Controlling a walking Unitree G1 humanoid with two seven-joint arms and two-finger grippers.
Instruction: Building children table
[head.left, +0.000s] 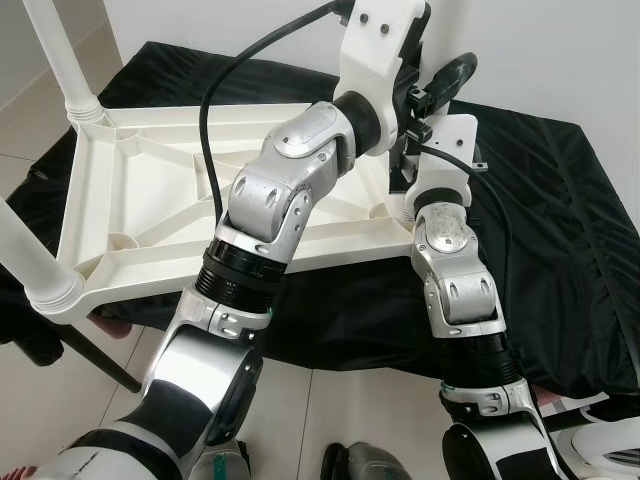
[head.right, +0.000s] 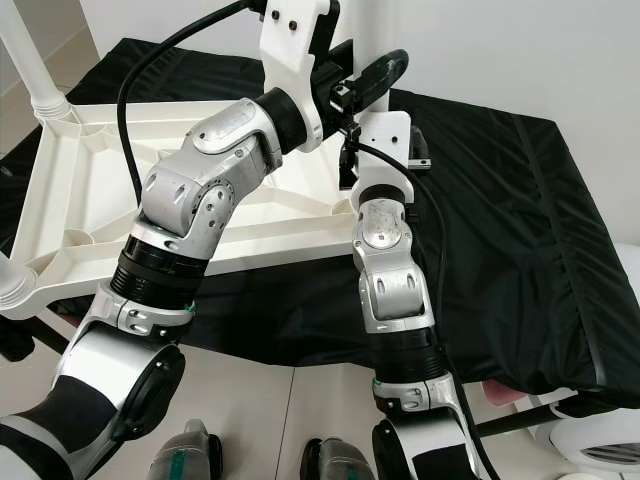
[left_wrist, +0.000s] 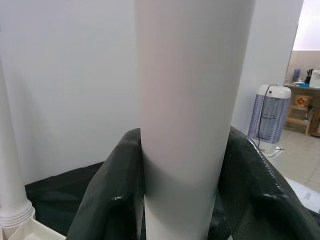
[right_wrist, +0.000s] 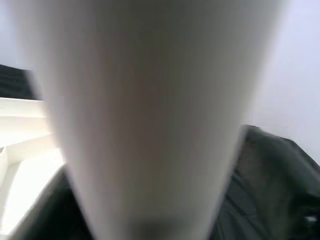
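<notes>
Black cloth (head.left: 560, 230) covers a table, the white children's tabletop (head.left: 150, 190) upside down on it; left gripper (left_wrist: 180, 200) is clamped around a white leg (left_wrist: 185, 100), probably seating it in a corner socket; right gripper's state I can't tell

The scene is viewed from the head by both eye views, forward and steeply down over the two arms onto the upturned white table frame (head.left: 150, 190) and the black cloth (head.right: 500, 200); the same ground is covered by the pair, offset sideways. From the left wrist, a white table leg (left_wrist: 185, 115) is seen at very close range along the black fingers (left_wrist: 255, 185), toward a white wall. From the right wrist, a leg is met so closely that it is blurred.
</notes>
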